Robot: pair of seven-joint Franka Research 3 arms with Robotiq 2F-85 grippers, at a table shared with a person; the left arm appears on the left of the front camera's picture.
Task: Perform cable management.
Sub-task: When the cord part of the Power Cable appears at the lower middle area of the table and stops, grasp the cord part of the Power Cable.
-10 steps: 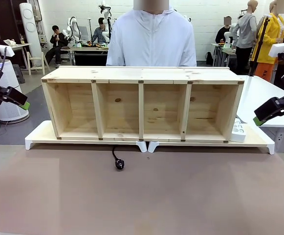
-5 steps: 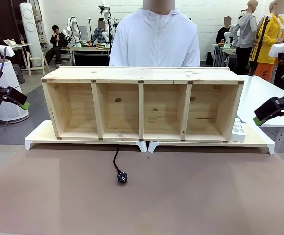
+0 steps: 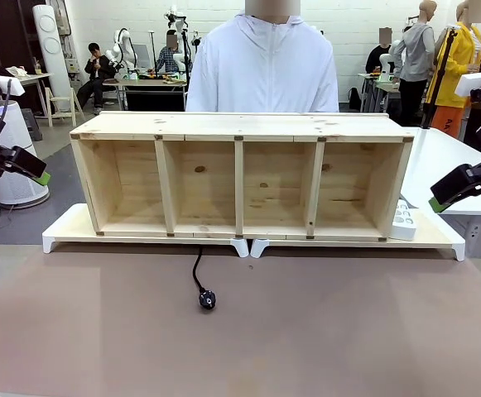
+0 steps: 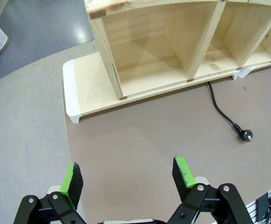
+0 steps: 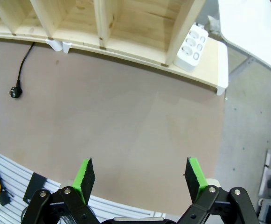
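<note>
– On the brown table top (image 3: 323,331), in front of the shelf, what lies there?
– The cable (image 3: 196,266), a long thin black flexible cord. It comes out from under the front edge of the low pale wooden platform with white ends (image 3: 64,228), below the second compartment from the robot's left. From there it runs toward the robot's side and ends in a small black round plug (image 3: 207,299) lying flat on the brown surface.
– Is anything touching it?
– No. Both grippers are well apart from it.
– How do they stand?
– The left gripper (image 4: 126,168) hangs over the table's left end with its green-padded fingers spread wide and nothing between them. The right gripper (image 5: 140,168) hovers over the right end, also gaping wide and empty.
– And the shelf itself?
– A long open box of pale wood with four compartments (image 3: 240,128), standing on the platform, its openings facing the robot. A white multi-socket power strip (image 3: 403,220) sits on the platform just beside the box's right end wall.
– The person?
– A person in a white zipped top (image 3: 261,70) stands behind the box at the far side; I cannot see their hands.
</note>
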